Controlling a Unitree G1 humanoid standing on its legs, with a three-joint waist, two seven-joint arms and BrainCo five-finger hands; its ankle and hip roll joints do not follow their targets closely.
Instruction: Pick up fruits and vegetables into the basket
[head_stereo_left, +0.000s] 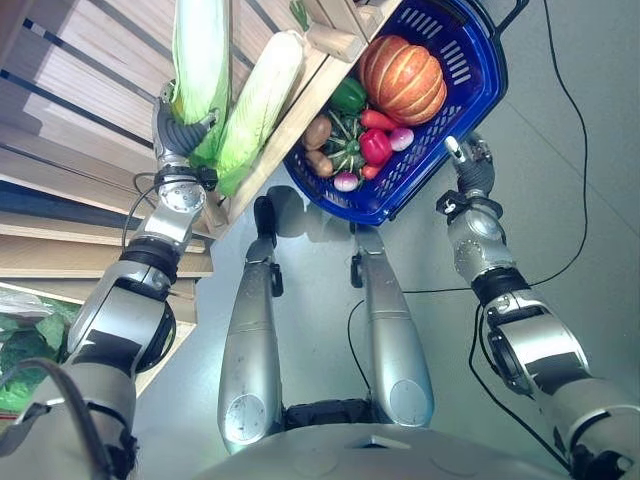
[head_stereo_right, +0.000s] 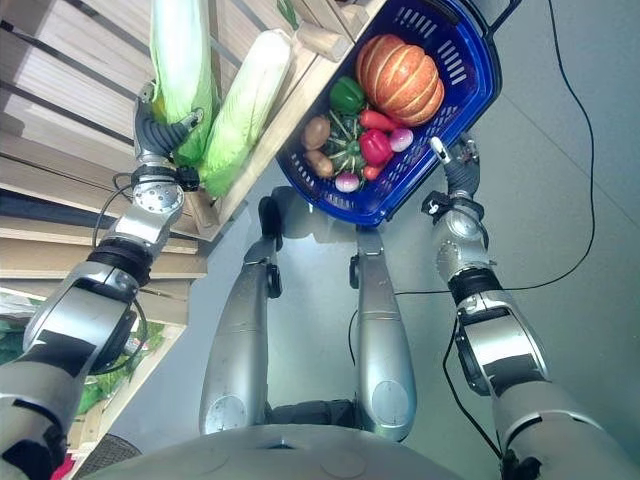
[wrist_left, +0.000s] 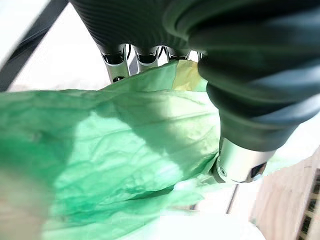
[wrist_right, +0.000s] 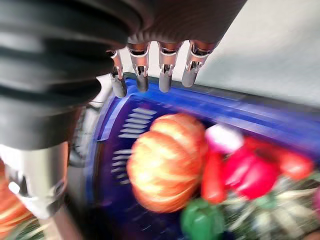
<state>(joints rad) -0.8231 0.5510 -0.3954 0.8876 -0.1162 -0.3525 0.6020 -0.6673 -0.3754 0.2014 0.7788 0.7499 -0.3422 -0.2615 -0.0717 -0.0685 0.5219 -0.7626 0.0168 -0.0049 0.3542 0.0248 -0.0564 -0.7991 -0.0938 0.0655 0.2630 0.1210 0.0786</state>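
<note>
My left hand (head_stereo_left: 180, 128) is shut round the lower end of a long pale-green cabbage (head_stereo_left: 200, 55) that lies on the wooden shelf (head_stereo_left: 90, 90); its fingers (wrist_left: 120, 57) and thumb press into the green leaves (wrist_left: 115, 150). A second cabbage (head_stereo_left: 260, 100) lies just to the right of it. My right hand (head_stereo_left: 468, 165) is open just above the rim of the blue basket (head_stereo_left: 475, 85), gripping nothing. The basket holds an orange pumpkin (head_stereo_left: 402, 78), a green pepper (head_stereo_left: 348, 95), a red pepper (head_stereo_left: 375, 146), potatoes (head_stereo_left: 317, 132), a striped squash (head_stereo_left: 347, 152) and small radishes (head_stereo_left: 345, 181).
The shelf's wooden front edge (head_stereo_left: 290, 110) runs diagonally between the cabbages and the basket. Lower shelf boards step down at the left, with leafy greens (head_stereo_left: 20, 345) at the bottom left. Grey floor (head_stereo_left: 580, 150) lies to the right.
</note>
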